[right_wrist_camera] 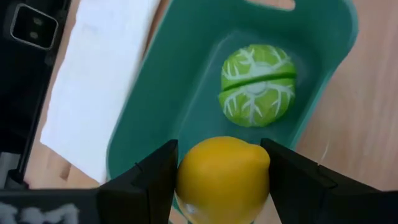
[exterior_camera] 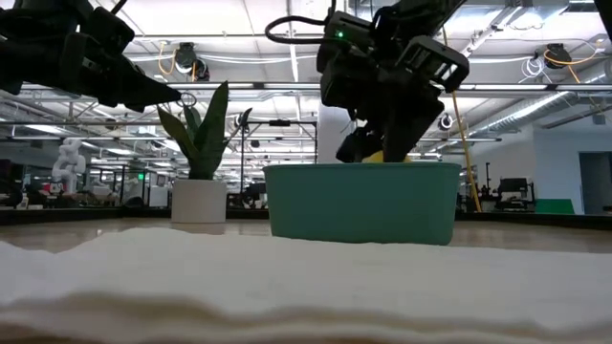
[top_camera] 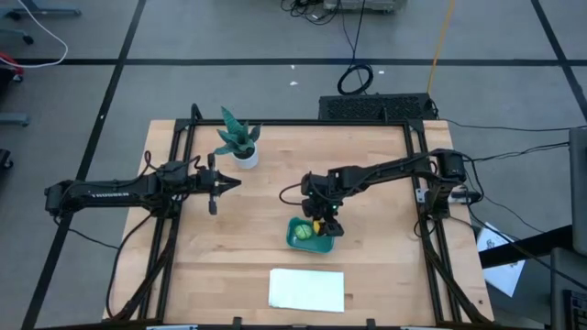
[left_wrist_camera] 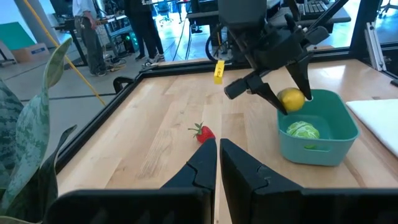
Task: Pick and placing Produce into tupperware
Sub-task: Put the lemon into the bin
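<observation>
- High view: the yellow lemon piece (top_camera: pixel 317 226) is being held by the right gripper (top_camera: pixel 323 224) over the far edge of the teal tupperware (top_camera: pixel 310 236).
- Right wrist view: the lemon piece is being clamped between widely spread fingers (right_wrist_camera: pixel 155 180), above the container.
- The round green piece (right_wrist_camera: pixel 257 84) is being kept inside the tupperware.
- The red strawberry piece (left_wrist_camera: pixel 203 132) is being left on the wooden table (top_camera: pixel 266 197), apart from the container.
- The left gripper (top_camera: pixel 217 184) is being held shut and empty, beside the potted plant (top_camera: pixel 238 138).

Wooden table (top_camera: pixel 367 266) bears tupperware (top_camera: pixel 307 246), strawberry (left_wrist_camera: pixel 204 133), plant (top_camera: pixel 240 142), white sheet (top_camera: pixel 306 290).
</observation>
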`<act>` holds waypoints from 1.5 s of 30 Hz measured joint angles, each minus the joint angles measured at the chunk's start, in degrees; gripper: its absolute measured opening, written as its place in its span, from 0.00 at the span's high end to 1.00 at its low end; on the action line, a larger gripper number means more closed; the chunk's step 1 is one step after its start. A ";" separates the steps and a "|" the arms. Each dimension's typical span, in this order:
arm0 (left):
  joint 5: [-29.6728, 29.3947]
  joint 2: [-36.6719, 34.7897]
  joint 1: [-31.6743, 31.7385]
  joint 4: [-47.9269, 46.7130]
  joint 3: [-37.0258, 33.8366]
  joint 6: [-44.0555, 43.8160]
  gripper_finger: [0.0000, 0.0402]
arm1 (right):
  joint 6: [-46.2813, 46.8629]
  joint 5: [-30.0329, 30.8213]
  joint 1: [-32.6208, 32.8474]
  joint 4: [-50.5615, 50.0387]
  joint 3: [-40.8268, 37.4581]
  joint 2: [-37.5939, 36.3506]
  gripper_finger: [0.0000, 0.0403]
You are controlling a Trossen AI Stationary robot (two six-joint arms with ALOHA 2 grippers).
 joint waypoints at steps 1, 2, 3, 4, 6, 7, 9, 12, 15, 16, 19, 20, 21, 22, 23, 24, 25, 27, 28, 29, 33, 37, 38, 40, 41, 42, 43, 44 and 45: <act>0.00 -0.02 0.00 0.00 0.00 0.00 0.94 | -0.05 0.02 0.04 0.29 -0.20 0.00 0.50; -0.01 -0.01 0.00 0.00 0.00 0.02 0.94 | -0.06 0.00 0.06 0.75 -0.27 0.00 0.50; 0.00 -0.01 0.00 0.00 0.00 0.07 0.94 | -0.05 0.00 0.10 1.28 -0.30 0.00 0.50; -0.02 -0.01 0.00 0.00 0.00 0.09 0.94 | -0.09 0.00 0.21 1.52 -0.30 0.00 0.50; -0.02 0.00 0.00 0.00 0.00 0.09 0.94 | -0.79 0.02 0.49 1.34 -0.30 0.00 0.50; -0.02 0.00 0.00 0.00 0.00 0.09 0.94 | -1.48 0.02 0.71 1.32 -0.30 0.00 0.50; -0.02 0.00 0.00 0.00 0.00 0.09 0.94 | -2.97 0.07 1.22 1.34 -0.30 0.00 0.50; -0.02 0.00 0.00 0.00 0.00 0.07 0.94 | -4.46 0.09 1.73 1.30 -0.30 0.00 0.50; -0.02 -0.01 0.00 0.00 0.00 0.07 0.94 | -5.58 0.49 2.14 1.33 -0.30 0.00 0.50; -0.02 -0.01 0.00 0.00 0.00 0.07 0.94 | -5.68 0.54 2.28 1.33 -0.30 0.00 0.50; -0.02 0.00 0.00 0.00 0.00 0.05 0.94 | -5.75 0.74 2.31 1.37 -0.30 0.00 0.50; -0.02 0.00 0.00 0.02 0.00 0.05 0.94 | -5.91 1.38 2.34 1.46 -0.30 0.00 0.50; -0.03 0.00 0.00 0.02 0.00 0.03 0.94 | -6.13 1.95 2.36 1.61 -0.30 0.00 0.50; -0.02 -0.02 0.00 0.02 0.00 0.02 0.94 | -6.27 1.99 2.33 1.63 -0.30 0.00 0.50; -0.03 -0.01 0.00 0.02 0.00 0.02 0.94 | -6.35 2.03 2.33 1.67 -0.30 0.00 0.50; -0.03 0.00 0.00 0.02 0.00 0.00 0.94 | -6.45 2.03 2.33 1.78 -0.30 0.00 0.50; -0.03 -0.01 0.00 0.02 0.00 0.00 0.94 | -6.55 2.04 2.33 1.84 -0.30 0.00 0.50; -0.04 0.00 0.00 0.02 0.00 -0.02 0.94 | -6.96 2.05 2.33 1.82 -0.30 0.00 0.50; -0.04 0.00 0.00 0.02 0.00 -0.02 0.94 | -7.05 2.03 2.33 1.93 -0.30 0.00 0.50; -0.03 0.00 0.00 0.02 0.00 -0.02 0.94 | -7.09 2.08 2.33 2.01 -0.30 0.00 0.50; -0.04 -0.01 0.00 0.02 0.00 -0.02 0.94 | -7.40 2.67 2.33 1.98 -0.30 0.11 0.50; -0.04 0.00 0.00 0.00 0.00 -0.02 0.94 | -7.75 3.67 2.33 1.90 -0.34 0.74 0.50; -0.04 -0.02 0.00 0.00 0.00 0.00 0.94 | -7.75 3.65 2.33 2.01 -0.34 0.71 0.50; -0.04 0.00 0.00 -0.07 0.00 0.00 0.94 | -7.74 3.65 2.33 2.48 -0.32 0.61 0.50; -0.04 -0.02 0.00 -0.07 0.00 0.00 0.94 | -7.63 3.65 2.33 2.52 -0.32 0.61 0.50; -0.04 -0.02 0.00 -0.07 0.00 0.00 0.94 | -7.58 3.67 2.33 2.52 -0.34 0.65 0.50; -0.04 0.00 0.00 -0.08 0.00 0.02 0.94 | -7.56 3.67 2.33 2.63 -0.34 0.66 0.50; -0.04 0.00 0.00 -0.08 0.00 0.12 0.94 | -7.54 3.67 2.33 2.78 -0.34 0.66 0.50; -0.05 -0.02 0.00 -0.08 0.00 0.13 0.94 | -7.53 3.70 2.33 2.83 -0.32 0.63 0.50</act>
